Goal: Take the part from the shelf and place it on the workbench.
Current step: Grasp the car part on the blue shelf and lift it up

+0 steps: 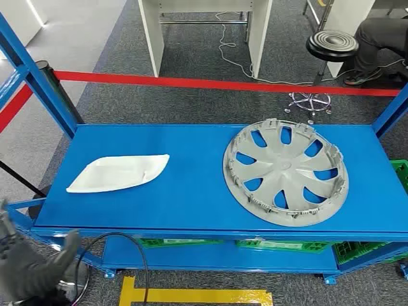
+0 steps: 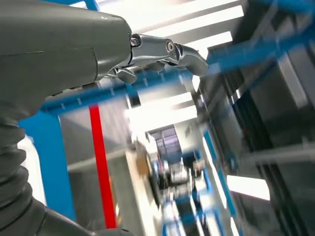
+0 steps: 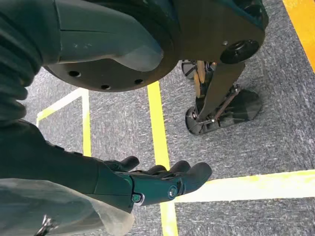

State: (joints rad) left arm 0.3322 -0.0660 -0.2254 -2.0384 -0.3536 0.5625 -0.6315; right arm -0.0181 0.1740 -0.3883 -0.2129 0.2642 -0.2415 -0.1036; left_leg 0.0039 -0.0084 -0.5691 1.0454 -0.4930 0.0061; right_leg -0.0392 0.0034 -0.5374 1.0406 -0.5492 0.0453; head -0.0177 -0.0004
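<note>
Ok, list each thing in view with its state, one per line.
Grey plastic wheel cover: lying flat on the blue shelf, inner side up, untouched.
White curved panel: flat on the shelf, untouched.
Left hand: raised, holding nothing.
Right hand: hanging over the floor, holding nothing.

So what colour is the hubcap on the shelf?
Silver-grey. The hubcap lies on the blue shelf, seen best in the head view.
</note>
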